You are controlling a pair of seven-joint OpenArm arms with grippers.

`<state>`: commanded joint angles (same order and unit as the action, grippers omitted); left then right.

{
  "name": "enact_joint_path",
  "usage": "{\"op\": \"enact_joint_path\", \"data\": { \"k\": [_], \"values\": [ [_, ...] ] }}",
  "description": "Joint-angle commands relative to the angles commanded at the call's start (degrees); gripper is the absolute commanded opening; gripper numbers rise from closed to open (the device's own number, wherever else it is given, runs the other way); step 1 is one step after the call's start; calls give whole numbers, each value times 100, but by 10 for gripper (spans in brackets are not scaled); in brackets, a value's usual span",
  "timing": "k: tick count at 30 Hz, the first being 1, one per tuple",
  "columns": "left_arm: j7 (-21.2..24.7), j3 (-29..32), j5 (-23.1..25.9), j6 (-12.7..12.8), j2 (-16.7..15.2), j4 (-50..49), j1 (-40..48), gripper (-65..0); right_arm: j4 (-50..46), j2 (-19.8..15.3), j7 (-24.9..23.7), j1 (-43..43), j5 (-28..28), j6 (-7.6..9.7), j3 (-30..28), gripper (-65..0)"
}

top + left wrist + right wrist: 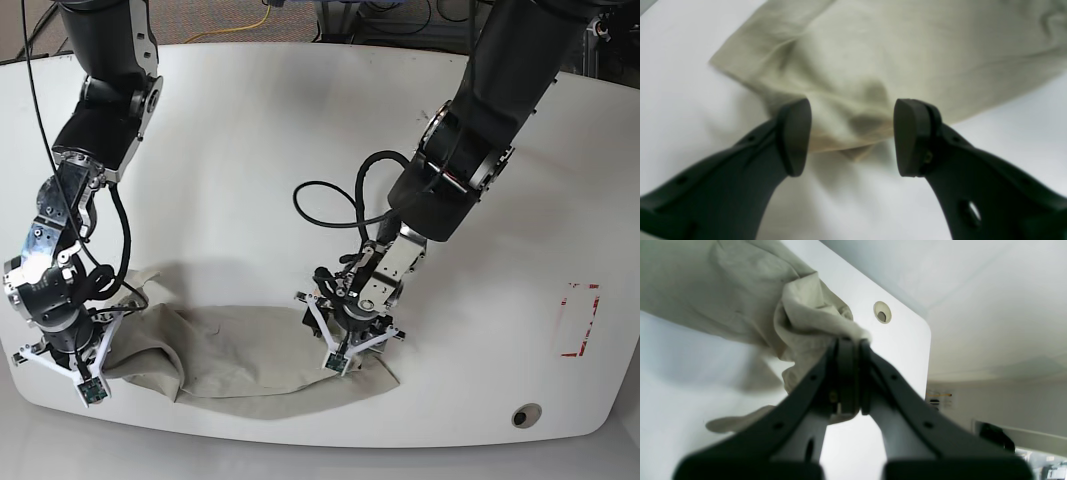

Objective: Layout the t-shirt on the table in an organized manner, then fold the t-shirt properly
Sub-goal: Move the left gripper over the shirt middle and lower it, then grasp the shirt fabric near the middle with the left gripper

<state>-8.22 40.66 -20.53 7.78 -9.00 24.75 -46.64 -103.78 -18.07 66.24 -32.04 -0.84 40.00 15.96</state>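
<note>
While the t-shirt (250,365) lies bunched in a low, wrinkled band along the near edge of the table (300,150), the two arms work its opposite ends. The right pincer (850,343) is clenched on a wad of cloth at one end, lifting it just off the surface near a grommet hole (882,312) and the rounded corner. The left pincer (851,136) stands released, its jaws spread to either side of a hem corner that lies flat below them; it seems to hover just above the fabric, though the blur makes contact hard to judge.

The main risk is the edge. The shirt sits close to the table's near rim, so a pull toward that side could drag cloth over it. Because the right pincer holds a crumpled wad and not a clean corner, spreading from that grasp may leave folds trapped. If the left pincer closes too shallow, the hem could slip out.

Open room lies toward the far side, where the white surface is bare; the red tape rectangle (577,320) sits well apart.
</note>
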Motion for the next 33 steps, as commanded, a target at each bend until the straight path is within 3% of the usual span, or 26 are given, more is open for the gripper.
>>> {"op": "enact_joint_path", "data": {
  "k": [12,27,28,33],
  "values": [
    [571,9,-932,-26,0,-404,167,-279,-9,0,18,0,-9,0,0,-645],
    [589,-35,-1169,-26,0,-404,431,-286,-26,0,26,0,-9,0,0,-647],
    [589,-44,-1169,-26,0,-404,440,-296,-26,0,26,9,-9,0,0,-647],
    [747,-308,-1160,-18,0,-413,466,-478,-35,0,26,79,-9,0,9,-647]
  ]
}}
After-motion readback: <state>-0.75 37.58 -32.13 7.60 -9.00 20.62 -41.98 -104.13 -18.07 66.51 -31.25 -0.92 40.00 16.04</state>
